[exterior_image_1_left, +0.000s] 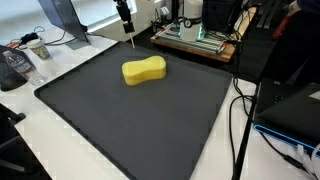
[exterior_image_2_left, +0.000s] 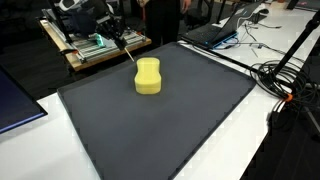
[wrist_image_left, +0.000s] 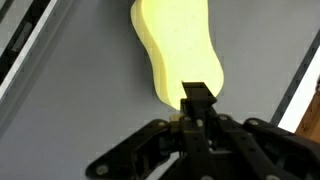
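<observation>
I am a single robot arm, and my gripper (exterior_image_1_left: 125, 18) hangs above the far part of a large dark grey mat (exterior_image_1_left: 130, 125) that covers most of a white table (exterior_image_1_left: 40, 150). My two fingers are drawn nearly together, with only a small gap between them. In both exterior views a thin pale stick (exterior_image_1_left: 130, 38) slants out from my fingertips down towards the mat, pinched between them. In the wrist view the stick is too foreshortened to make out. Just beyond the stick's lower end lies a yellow sponge (exterior_image_1_left: 144, 71). It is peanut-shaped, narrower at the waist, and rests flat on the mat nearer the far edge than the middle. I cannot tell whether the stick's tip touches the sponge or stops just short of it. In the wrist view my nearly closed fingertips sit over one rounded end of the sponge, and its length stretches away from me across the grey surface. Past the mat's far edge stands a wooden-framed machine (exterior_image_1_left: 195, 35). Black cables (exterior_image_1_left: 240, 110) trail over the table beside the mat.
</observation>
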